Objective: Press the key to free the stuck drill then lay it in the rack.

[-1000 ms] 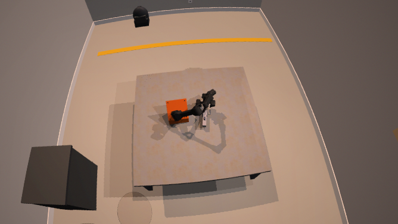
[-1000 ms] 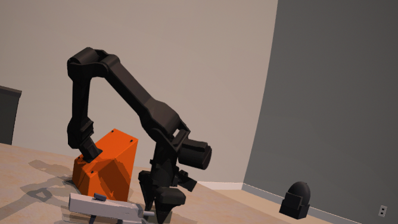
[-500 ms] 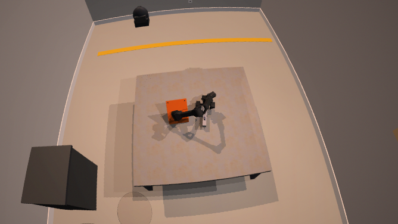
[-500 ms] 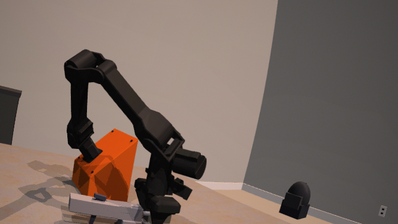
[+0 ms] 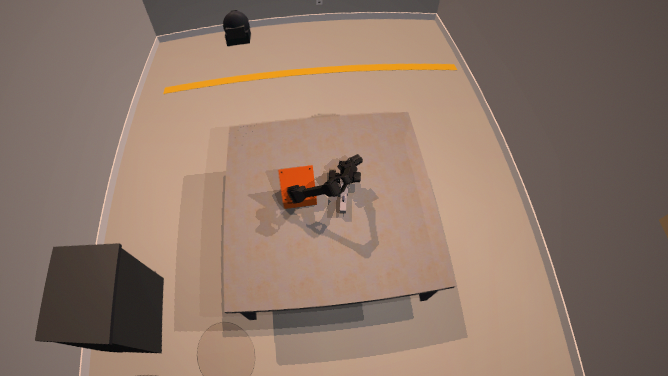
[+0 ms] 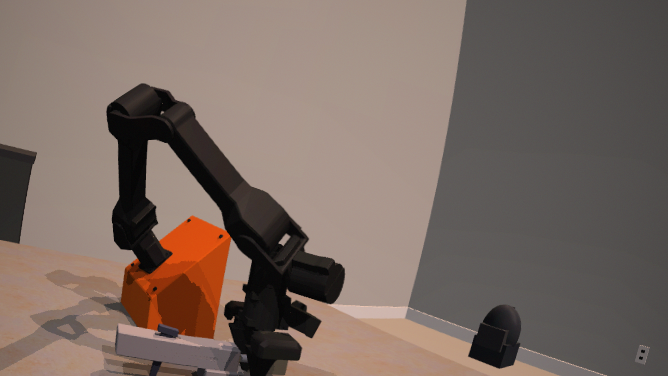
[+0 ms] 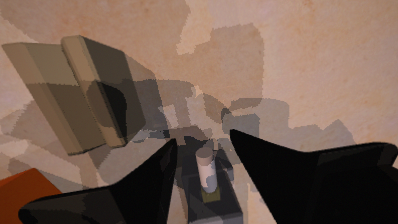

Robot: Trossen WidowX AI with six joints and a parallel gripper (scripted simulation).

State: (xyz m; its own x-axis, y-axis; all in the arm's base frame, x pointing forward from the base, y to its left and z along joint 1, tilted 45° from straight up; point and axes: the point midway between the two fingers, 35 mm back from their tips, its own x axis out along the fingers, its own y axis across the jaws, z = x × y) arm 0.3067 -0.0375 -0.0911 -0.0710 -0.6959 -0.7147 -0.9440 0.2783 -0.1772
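Note:
My gripper (image 7: 203,138) points down with its fingers apart, one on each side of the pale drill (image 7: 206,171). Daylight shows between each finger and the drill. The drill stands out of the dark, yellow-marked end of the holder, whose long light-grey body (image 5: 343,205) (image 6: 175,348) (image 7: 220,220) lies low over the table. The dark key (image 6: 168,330) sits on top of that body; it is out of sight in the wrist view. The olive grooved rack (image 7: 46,70) lies at upper left in the wrist view. In the exterior view the arm hides the drill and the fingertips are not visible.
The orange arm base block (image 5: 296,179) (image 6: 182,250) (image 7: 25,192) stands beside the holder. The table (image 5: 300,270) carries all of these. A dark cabinet (image 5: 80,295) and a dark rounded object (image 5: 236,27) (image 6: 495,337) stand off the table.

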